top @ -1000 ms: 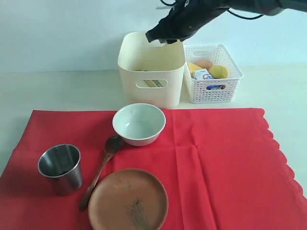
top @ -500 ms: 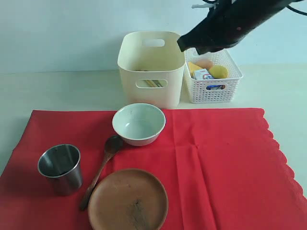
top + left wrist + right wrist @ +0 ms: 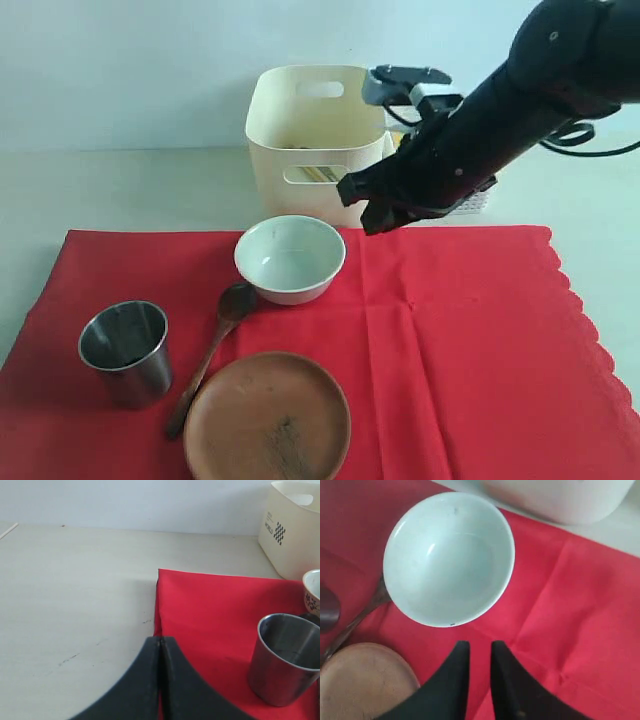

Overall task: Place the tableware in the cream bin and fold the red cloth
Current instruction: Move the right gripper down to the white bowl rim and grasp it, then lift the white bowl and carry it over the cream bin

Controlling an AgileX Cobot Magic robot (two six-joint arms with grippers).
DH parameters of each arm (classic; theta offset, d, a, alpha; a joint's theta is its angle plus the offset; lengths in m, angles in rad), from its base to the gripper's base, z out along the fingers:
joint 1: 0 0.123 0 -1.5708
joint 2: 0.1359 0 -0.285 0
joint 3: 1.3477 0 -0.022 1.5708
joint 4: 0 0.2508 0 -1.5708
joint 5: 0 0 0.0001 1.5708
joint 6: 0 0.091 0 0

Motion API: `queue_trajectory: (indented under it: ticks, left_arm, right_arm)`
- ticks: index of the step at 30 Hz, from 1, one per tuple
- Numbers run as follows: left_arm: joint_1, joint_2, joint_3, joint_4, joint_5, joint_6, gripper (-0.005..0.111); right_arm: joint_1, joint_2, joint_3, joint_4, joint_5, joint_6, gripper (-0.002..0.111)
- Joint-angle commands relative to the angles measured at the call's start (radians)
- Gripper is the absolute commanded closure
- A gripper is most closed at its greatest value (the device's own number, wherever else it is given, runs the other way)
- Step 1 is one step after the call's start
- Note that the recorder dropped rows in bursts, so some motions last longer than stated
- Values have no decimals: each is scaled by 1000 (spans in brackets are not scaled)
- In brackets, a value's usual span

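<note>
Right pincer (image 3: 479,645): narrow gap, nothing between the jaws; hangs over the red cloth (image 3: 460,340) at 2 o'clock from the bowl (image 3: 290,258), in front of the cream bin (image 3: 315,140). Left pincer (image 3: 160,640): pressed shut, empty, well above the tabletop (image 3: 75,590) at the cloth's edge, near the steel cup (image 3: 285,660). On the cloth, outside the bin: bowl at centre, cup at 8 o'clock from it, wooden spoon (image 3: 205,365) at 7, brown plate (image 3: 267,418) at 6. Cloth spread flat, unfolded. Bin at 12 o'clock, at the cloth's far edge.

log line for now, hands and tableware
left hand: shut, empty | right hand: slightly open, empty, by bowl | cup, spoon, plate, bowl: on unfolded red cloth
</note>
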Motion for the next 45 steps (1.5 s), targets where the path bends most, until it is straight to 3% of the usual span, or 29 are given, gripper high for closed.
queue_trajectory:
  ticks: [1, 5, 19, 22, 23, 28, 39, 45]
  left_arm:
    - [1, -7, 2, -6, -11, -4, 107]
    - [1, -7, 2, -6, -11, -4, 107]
    - [1, -7, 2, -6, -11, -4, 107]
    - [1, -7, 2, -6, -11, -4, 107]
    - [1, -7, 2, -6, -11, -4, 107]
    - [1, -7, 2, -6, -11, -4, 107]
    - [1, -7, 2, -6, -11, -4, 107]
    - [1, -7, 2, -6, -11, -4, 107]
  right_arm:
    - [-5, 72, 2, 41, -34, -27, 73]
    - [-5, 113, 0, 51, -76, -27, 64]
    - [-5, 324, -192, 122, -48, -17, 64]
    - [-5, 360, -218, 122, -46, -15, 73]
    - [-5, 375, -229, 120, -43, -15, 84]
    - [-5, 388, -237, 118, -40, -19, 108]
    - [-5, 187, -237, 118, 72, -98, 108]
    - [-5, 30, -237, 115, -36, -101, 108]
